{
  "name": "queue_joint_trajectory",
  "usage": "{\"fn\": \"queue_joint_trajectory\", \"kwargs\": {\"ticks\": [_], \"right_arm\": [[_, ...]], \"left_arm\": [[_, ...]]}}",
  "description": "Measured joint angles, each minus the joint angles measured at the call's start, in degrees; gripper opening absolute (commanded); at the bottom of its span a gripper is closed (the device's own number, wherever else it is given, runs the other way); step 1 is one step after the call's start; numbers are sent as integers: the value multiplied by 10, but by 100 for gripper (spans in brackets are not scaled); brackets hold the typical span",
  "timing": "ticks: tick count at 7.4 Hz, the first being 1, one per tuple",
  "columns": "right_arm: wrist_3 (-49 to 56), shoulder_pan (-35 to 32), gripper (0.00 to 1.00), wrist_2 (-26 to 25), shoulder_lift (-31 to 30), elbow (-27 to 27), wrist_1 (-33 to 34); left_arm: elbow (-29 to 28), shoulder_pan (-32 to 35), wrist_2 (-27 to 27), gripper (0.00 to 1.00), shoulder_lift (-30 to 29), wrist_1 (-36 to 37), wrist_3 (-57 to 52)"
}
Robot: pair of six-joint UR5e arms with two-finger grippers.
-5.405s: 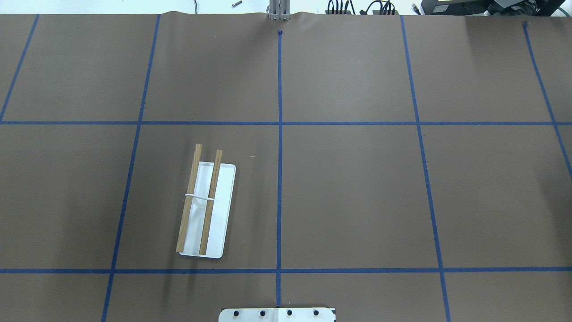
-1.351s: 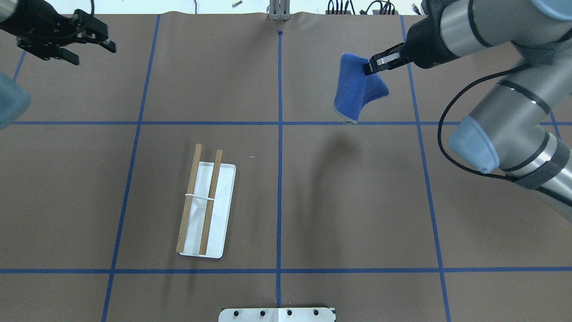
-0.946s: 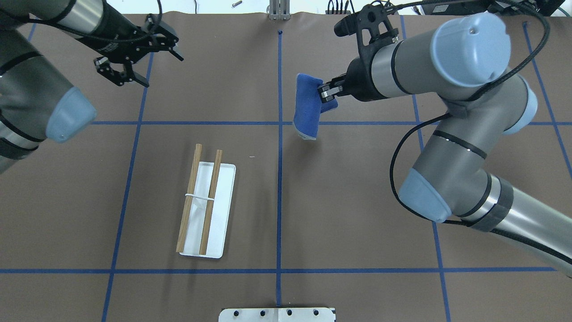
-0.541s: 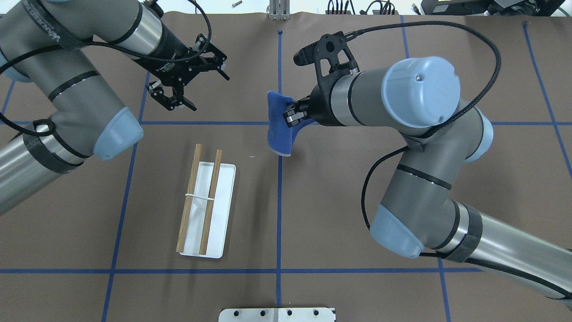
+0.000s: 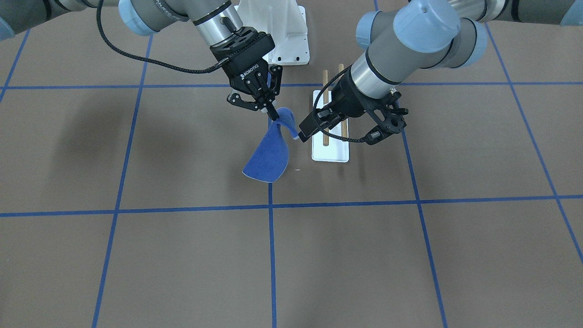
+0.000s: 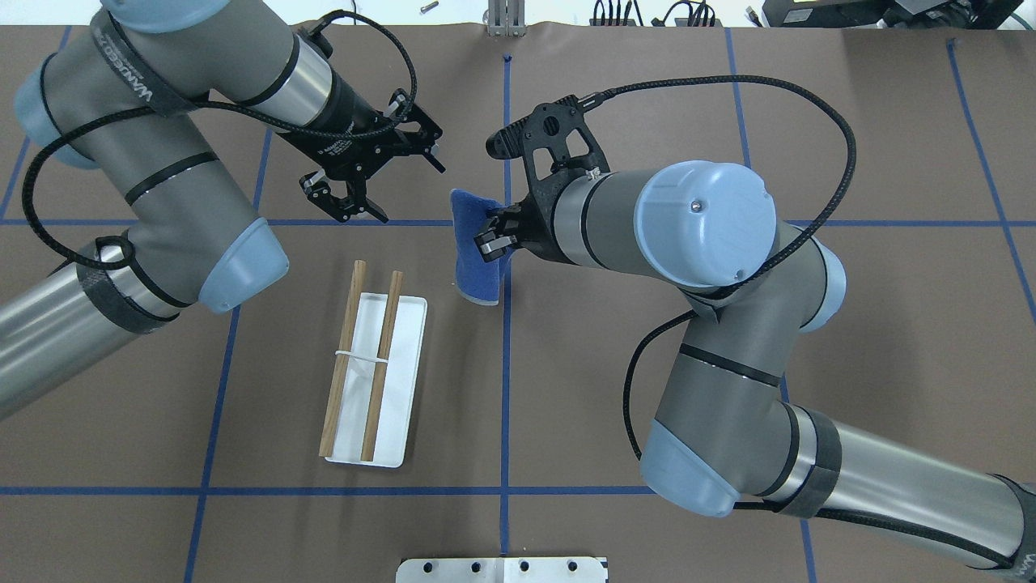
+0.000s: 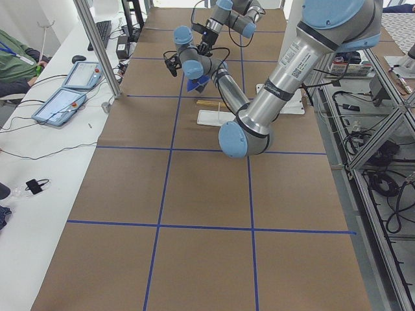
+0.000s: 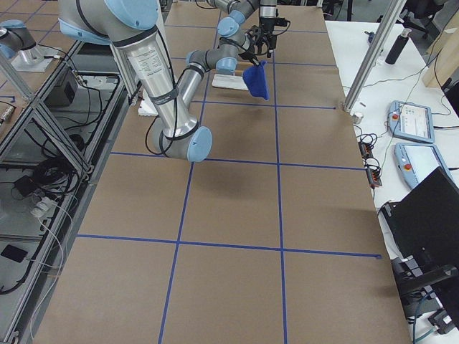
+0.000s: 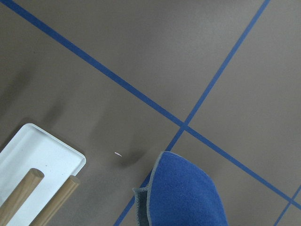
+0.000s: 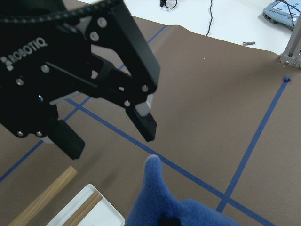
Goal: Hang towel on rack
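Claws: the right claw (image 6: 488, 240) is clamped on the top fold of the towel (image 6: 477, 263), while the left claw (image 6: 409, 193) stands spread wide and empty just left of it, upper centre of the overhead view. The towel hangs from that single pinch in a narrow, folded drape beside the centre line. It is apart from the rack (image 6: 402, 364), which stands lower left of centre with both rods bare.

Step in hand, as judged: a second grip by the left claw, so that the towel can be stretched between the two arms before draping. To do it well, the left claw should close on the free upper corner that pokes up beside the right claw's pinch (lower centre of the right wrist view). It should take the edge only, not the bunched middle. The two claws should then draw apart along the top hem until it is taut, about level and parallel to the rods. The lower edge should be kept off the table and clear of the rod ends.

Claw detail: right, jaws closed on the towel, no gap visible; left, jaws near full spread and touching nothing, with one finger (image 10: 141, 120) just above the towel's tip in the right wrist view
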State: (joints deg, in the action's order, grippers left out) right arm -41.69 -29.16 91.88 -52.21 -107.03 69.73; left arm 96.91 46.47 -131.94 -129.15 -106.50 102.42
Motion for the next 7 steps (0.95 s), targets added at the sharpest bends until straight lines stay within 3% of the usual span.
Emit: {"fn": "queue_joint_trajectory", "kwargs": {"ticks": [5,7], "right_arm": [[0,29,0,-42,10,0,21],[0,33,0,-49,11,-1,21]], "left_arm": [[0,-9,0,73,-4,-19,3],[0,-11,0,61,-4,-19,2]]}}
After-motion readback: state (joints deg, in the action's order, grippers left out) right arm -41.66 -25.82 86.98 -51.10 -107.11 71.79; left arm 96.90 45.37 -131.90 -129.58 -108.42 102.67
